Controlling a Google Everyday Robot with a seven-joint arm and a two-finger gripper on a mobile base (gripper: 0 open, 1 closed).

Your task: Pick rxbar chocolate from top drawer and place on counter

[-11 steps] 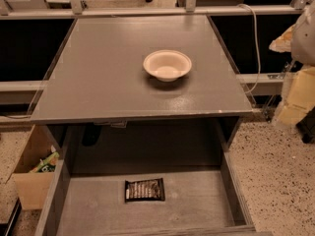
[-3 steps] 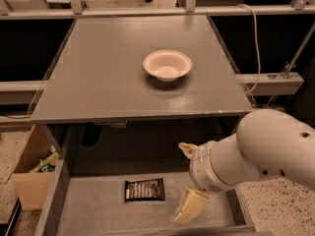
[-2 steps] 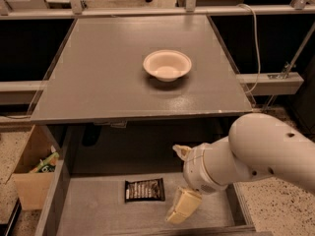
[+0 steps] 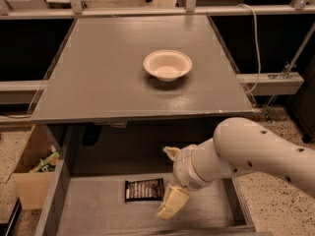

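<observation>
The top drawer (image 4: 93, 208) stands pulled out below the front edge of the grey worktop (image 4: 98, 77), and the rxbar chocolate (image 4: 144, 189) lies flat on the drawer's bare bottom, roughly midway between the side walls, with its long side running left to right and its white lettering facing up. The robot's white arm (image 4: 261, 154) reaches in from the right and crosses over the right part of the drawer. Its end effector (image 4: 167, 182) sits just to the right of the bar, inside the drawer's opening. The two cream fingers are spread wide apart with nothing clasped between them: one fingertip (image 4: 171, 152) points up toward the shadowed back of the drawer, and the other (image 4: 171, 204) hangs down toward the front, just beside the bar's right end. Whether that lower finger touches the wrapper cannot be told. On the worktop a white bowl (image 4: 167, 65) stands upright, somewhat right of centre and well apart from the edges. To the left of the drawer, on the speckled floor (image 4: 275, 200), a cardboard box (image 4: 29, 183) holds a green packet (image 4: 45, 162). A pale cable (image 4: 257, 48) hangs past the worktop's right side.
</observation>
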